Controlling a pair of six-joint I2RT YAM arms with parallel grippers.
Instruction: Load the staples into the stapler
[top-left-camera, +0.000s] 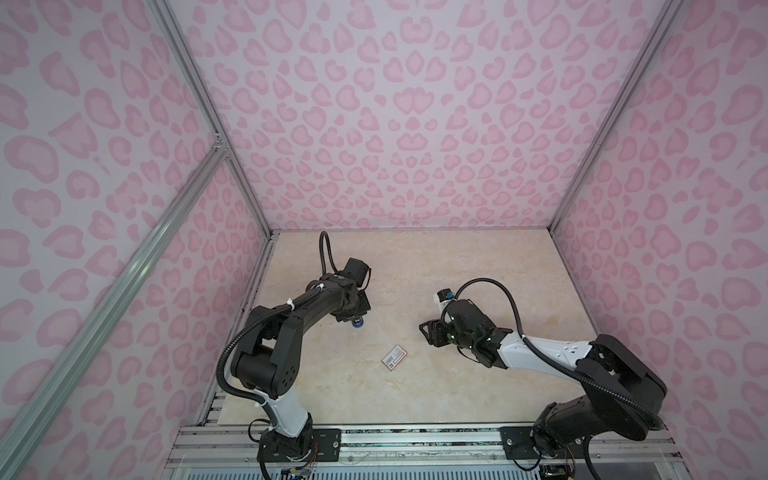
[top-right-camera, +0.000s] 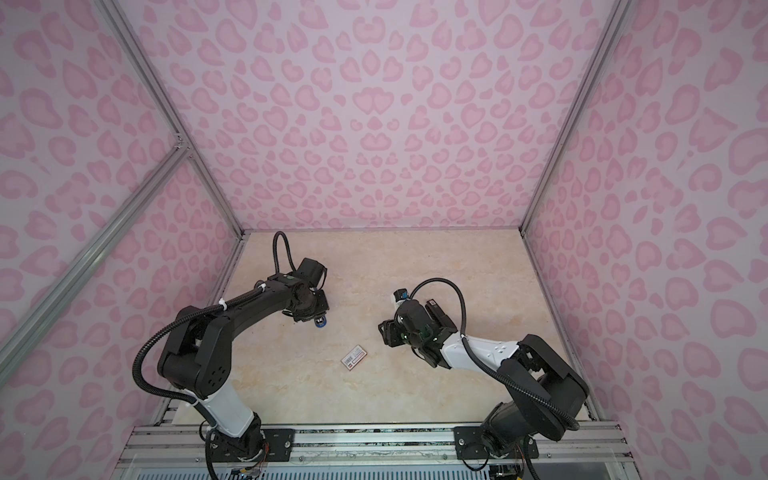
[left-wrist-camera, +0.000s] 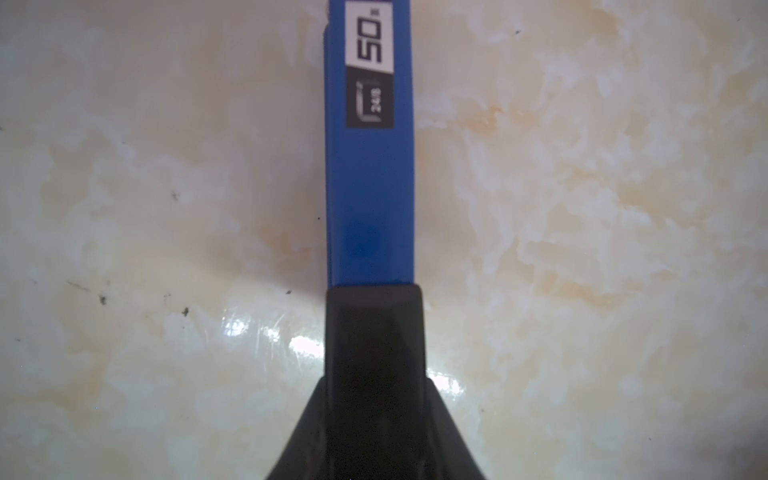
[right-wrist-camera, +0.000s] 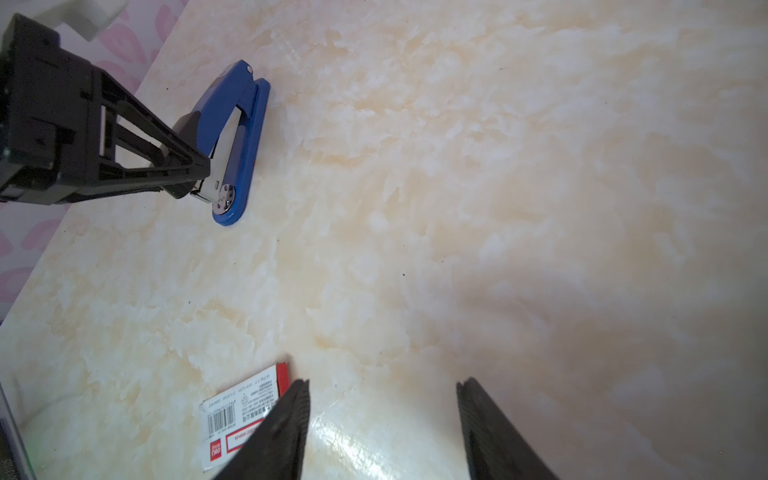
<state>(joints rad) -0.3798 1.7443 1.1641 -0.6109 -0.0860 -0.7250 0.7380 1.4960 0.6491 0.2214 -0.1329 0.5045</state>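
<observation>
Blue stapler (right-wrist-camera: 232, 137) lies flat on bench (right-wrist-camera: 457, 166) under left end effector (right-wrist-camera: 193, 170), jaws straddling its front end along the long axis, clamped or not I cannot tell; right end effector (right-wrist-camera: 383, 386) hangs open and empty, well apart beside box (right-wrist-camera: 245, 415); staples not visible.

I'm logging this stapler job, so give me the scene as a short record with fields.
stapler: blue, on the table
left claw: around the stapler's front end; grip unclear
right claw: open, empty, near the box
box: white-and-red, barcoded, flat on the table
staples: none visible
</observation>
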